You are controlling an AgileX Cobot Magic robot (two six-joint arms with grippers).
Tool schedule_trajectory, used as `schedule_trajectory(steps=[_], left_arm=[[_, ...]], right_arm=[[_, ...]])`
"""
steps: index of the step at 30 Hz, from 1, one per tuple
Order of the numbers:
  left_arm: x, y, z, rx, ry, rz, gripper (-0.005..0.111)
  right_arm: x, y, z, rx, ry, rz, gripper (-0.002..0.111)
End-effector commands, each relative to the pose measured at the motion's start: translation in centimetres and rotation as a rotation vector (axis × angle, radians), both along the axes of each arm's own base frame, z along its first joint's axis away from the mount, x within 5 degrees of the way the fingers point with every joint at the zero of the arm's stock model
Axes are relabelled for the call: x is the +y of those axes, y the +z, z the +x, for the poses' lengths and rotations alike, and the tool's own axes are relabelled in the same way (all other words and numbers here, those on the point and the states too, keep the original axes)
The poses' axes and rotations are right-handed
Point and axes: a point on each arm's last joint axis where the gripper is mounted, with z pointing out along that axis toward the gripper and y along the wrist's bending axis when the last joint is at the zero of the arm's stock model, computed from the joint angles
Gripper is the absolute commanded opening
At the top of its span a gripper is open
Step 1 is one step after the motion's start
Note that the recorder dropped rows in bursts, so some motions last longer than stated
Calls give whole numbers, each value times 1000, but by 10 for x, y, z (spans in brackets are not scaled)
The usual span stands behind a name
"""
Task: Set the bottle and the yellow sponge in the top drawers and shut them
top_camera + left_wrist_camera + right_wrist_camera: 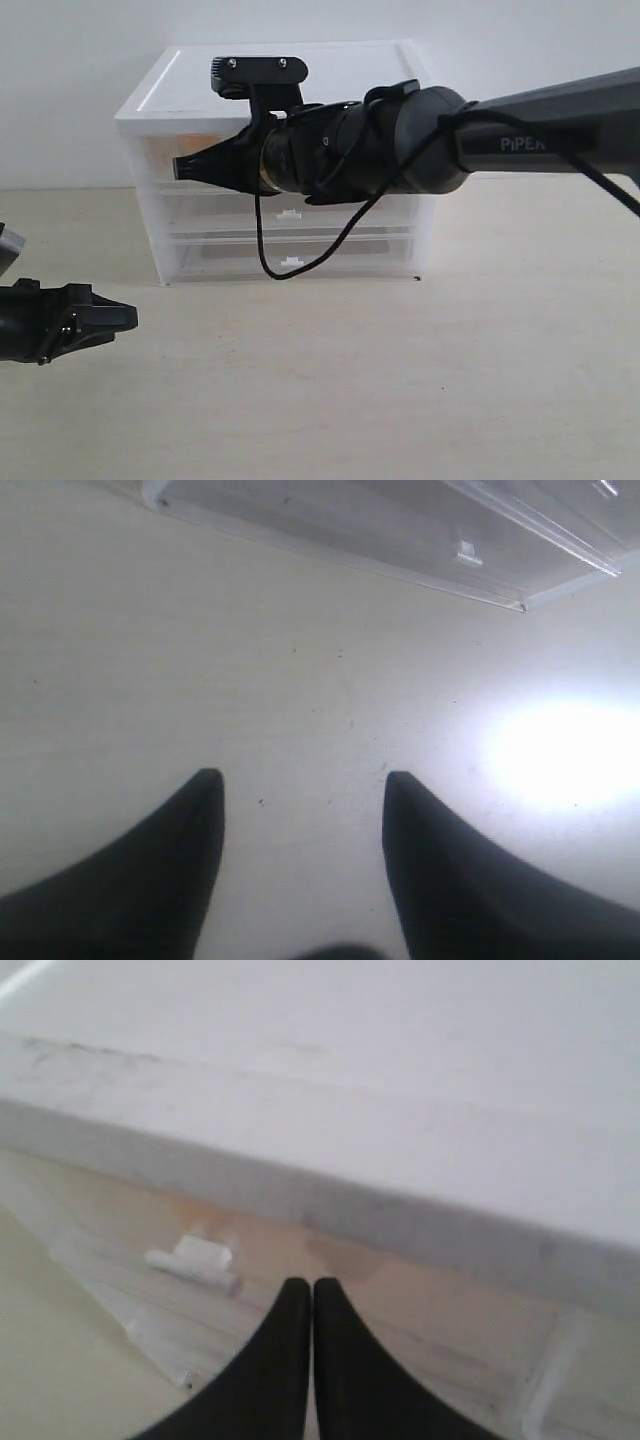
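Observation:
The white-topped cabinet (190, 85) stands at the back centre. My right gripper (179, 168) reaches across from the right, shut and empty, its tip at the front of the left top drawer (158, 152). In the right wrist view the closed fingertips (303, 1285) sit close to that translucent front, beside its white handle tab (193, 1257). A yellow-orange blur (203, 140) shows through the front; I cannot tell its shape. My right arm hides the other top drawer. The bottle is out of view. My left gripper (115, 310) hovers low at the left, open and empty (300, 777).
Two full-width drawers (290, 238) with white tabs lie below the top row, and the bottom one (400, 525) also shows in the left wrist view. A black cable (262, 250) hangs from my right arm in front of them. Pale tabletop (400, 380) spreads in front.

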Motion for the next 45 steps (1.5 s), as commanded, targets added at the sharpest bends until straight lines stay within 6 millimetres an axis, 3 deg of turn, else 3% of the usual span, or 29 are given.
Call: schedule_trajectory(steps=[1,6,12,16,20,26,31,45], left_arm=[[-1,3,-1,-16,-2,-8,46],[-1,3,-1,-22,-7,-3,46],[-1,3,-1,-21,-18,2,46],[-1,3,-1,-23,-9,-5,46],[-1,4,0,-23,7,-8,46],[0,4,0,-23,9,-8,46],[0,3,0,-22,9,-7,46],[0,3,0,-22,9,-7,46]], right_arm=[[-8,17,10,-59,-50,-10,0],[-10,20,5,-38,-44,-27,0],[-35,12,-16,-20,-64,-145,0],[-69,31,-66,-40,59,-156,0],[-119,44,-118,0,-3,-103,0],[-148,45,-152,38,-30,-37,0],[-160,35,-165,57,-31,-52,0],[-160,32,-165,63,-34,-60,0]])
